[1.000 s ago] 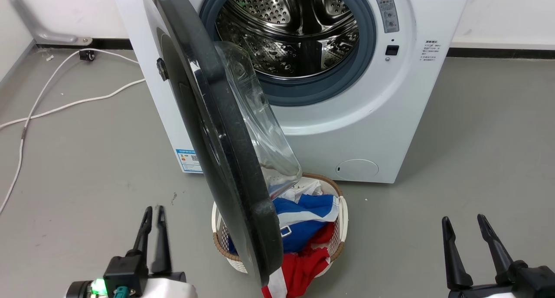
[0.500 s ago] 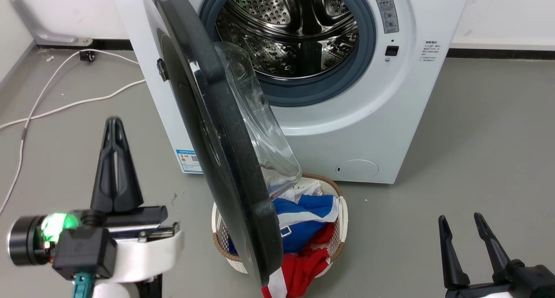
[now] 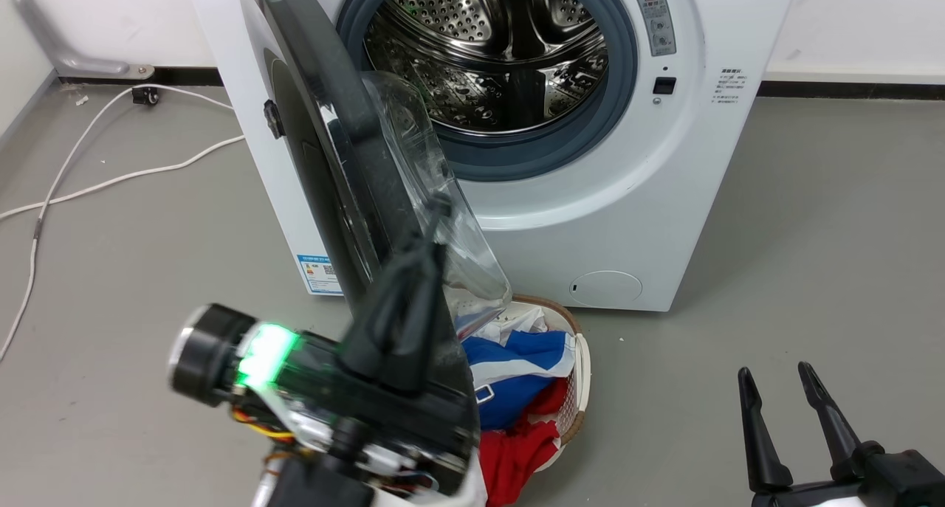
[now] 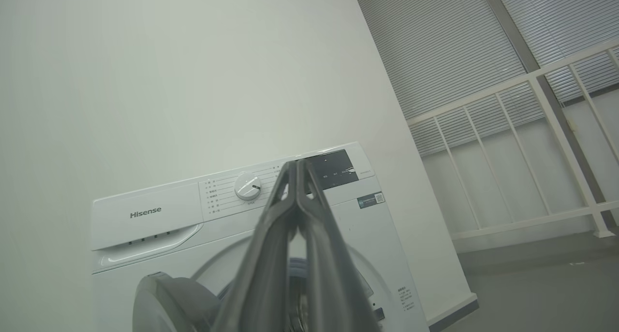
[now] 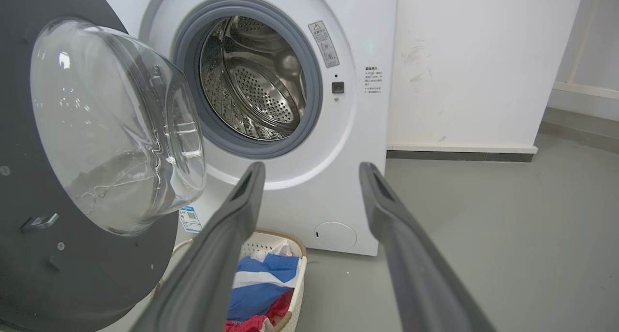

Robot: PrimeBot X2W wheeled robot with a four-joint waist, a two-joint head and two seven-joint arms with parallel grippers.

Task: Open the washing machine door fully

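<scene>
And there was the large round glossy black washing machine door (image 3: 317, 108), swung well out from the front of the boxy white washing machine (image 3: 627, 219) and hanging from that machine's left side, nearly edge-on in the head view, its bulging clear glass bowl (image 5: 111, 124) turned toward the opening. The perforated steel drum (image 3: 487, 49) inside the machine lay bare within its grey ring. The left gripper (image 3: 441, 204) was up in front of the machine, its two dark fingers pressed together with nothing between them, blurred against the door's rim and bowl; whether it touched the door, I could not tell. The right gripper (image 3: 773, 372) sat low and well out from the machine's right side, fingers spread apart and empty. At the machine's foot, under the door, stood a white woven basket (image 3: 583, 367) of blue and red clothes (image 3: 517, 374), and a white cable (image 3: 111, 178) trailed over the grey floor left of the machine.
</scene>
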